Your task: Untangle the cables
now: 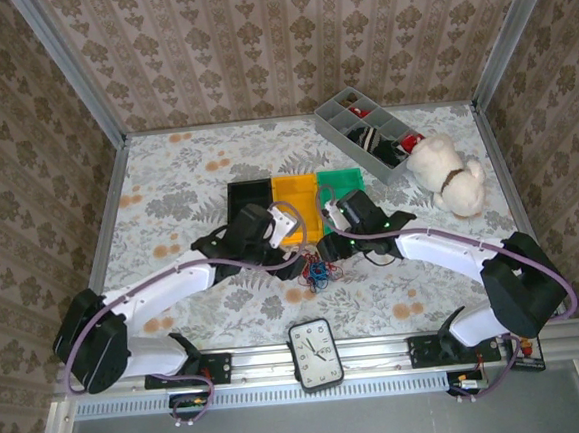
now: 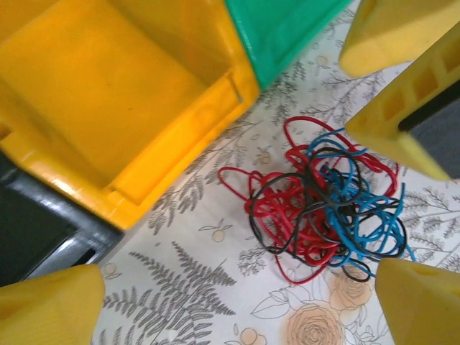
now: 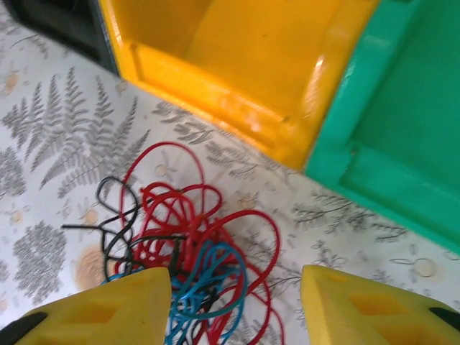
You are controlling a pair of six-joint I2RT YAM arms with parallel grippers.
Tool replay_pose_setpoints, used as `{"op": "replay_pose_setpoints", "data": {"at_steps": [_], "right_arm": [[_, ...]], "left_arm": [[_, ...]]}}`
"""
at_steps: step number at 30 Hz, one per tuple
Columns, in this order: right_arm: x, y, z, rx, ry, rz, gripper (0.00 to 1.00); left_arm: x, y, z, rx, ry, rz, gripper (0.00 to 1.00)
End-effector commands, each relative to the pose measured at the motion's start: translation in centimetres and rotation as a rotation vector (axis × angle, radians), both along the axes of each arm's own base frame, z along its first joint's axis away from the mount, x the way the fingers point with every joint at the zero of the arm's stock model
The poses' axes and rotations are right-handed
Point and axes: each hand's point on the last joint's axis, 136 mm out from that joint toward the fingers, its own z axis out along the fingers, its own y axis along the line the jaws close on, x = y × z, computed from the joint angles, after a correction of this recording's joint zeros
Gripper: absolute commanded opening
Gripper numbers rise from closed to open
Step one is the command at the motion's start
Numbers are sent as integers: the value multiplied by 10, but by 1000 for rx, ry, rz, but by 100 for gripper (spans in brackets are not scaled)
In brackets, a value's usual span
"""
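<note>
Cables [image 2: 310, 215] tangled beside yellow bin [image 2: 108, 93].

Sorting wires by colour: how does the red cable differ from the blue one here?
Colour: the red cable is bright red, the blue cable light blue. Spread: the red cable throws wide loops out of the knot; the blue cable stays bunched. Place: the red cable reaches toward the yellow bin; the blue cable lies farther from it. Both are thin, loopy and knotted together.

Your right wrist view cuts the tangled red, blue and black wires [image 3: 201, 266] at the bottom edge.
</note>
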Motion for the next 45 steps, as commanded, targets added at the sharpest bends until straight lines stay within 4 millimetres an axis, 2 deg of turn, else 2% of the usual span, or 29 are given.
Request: {"op": "replay_pose_setpoints", "data": {"at_steps": [1,7,13,19,23,28,36,41,43,45], "right_arm": [[-14,7,-2,67,71,28,49],[-13,8,-13,72,99,31,42],[-12,9,-13,80,103,34,34],[-9,6,-11,97,100,18,12],[-5,0,-6,125,90,-13,1],[1,-11,-2,163,81,-71,0],[4,-17,-6,166,84,-100,0],[6,-20,-8,162,82,-119,0],[8,-22,3,181,54,-127,0],[11,-24,4,186,49,-142,0]], "left_arm": [[-10,-12,-1,0,33,-93,93],[-4,-19,-7,9,35,-98,88],[2,-24,-14,10,28,-95,86],[9,-36,-11,-17,24,-102,85],[9,-45,-8,-44,34,-121,83],[9,-49,-7,-54,31,-147,81],[7,-61,-14,-38,65,-222,77],[8,-71,-19,-38,121,-253,70],[9,-74,-21,-40,158,-254,66],[8,-75,-23,-41,193,-250,66]]}}
